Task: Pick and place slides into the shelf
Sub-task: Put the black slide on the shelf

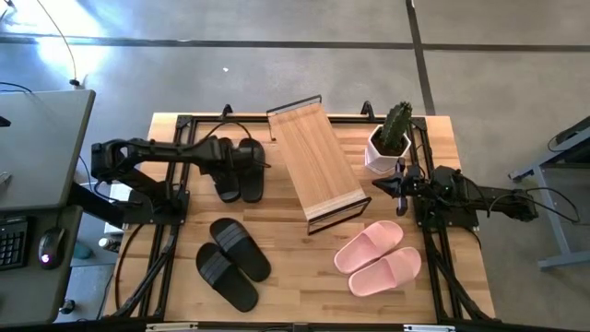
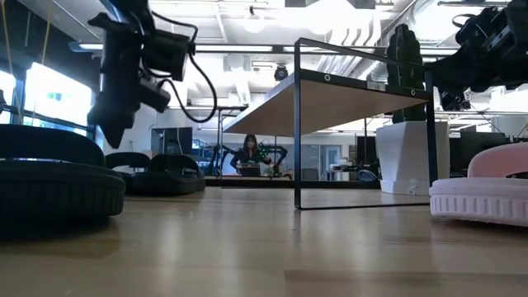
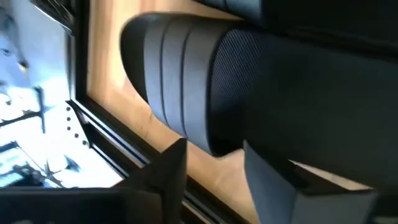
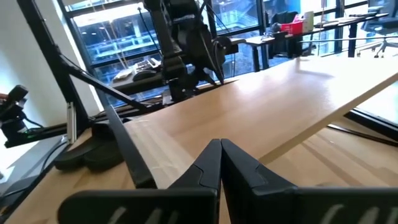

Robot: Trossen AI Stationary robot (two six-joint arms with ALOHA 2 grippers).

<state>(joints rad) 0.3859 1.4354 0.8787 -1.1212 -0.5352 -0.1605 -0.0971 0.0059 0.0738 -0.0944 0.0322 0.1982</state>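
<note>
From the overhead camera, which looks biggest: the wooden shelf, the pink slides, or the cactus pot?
1. Wooden shelf
2. Pink slides, as a pair
3. Cactus pot
The shelf stands higher, nearer the camera, so its lead may be slightly overstated.

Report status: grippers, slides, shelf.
Left gripper open over the far black slides. Right gripper shut, parked beside the shelf. Shelf empty; near black slides and pink slides on the table. Nothing blocking.

Four black slides (image 1: 232,263), two pink slides (image 1: 378,259), one shelf (image 1: 315,162), seemingly one potted cactus (image 1: 391,138).
</note>
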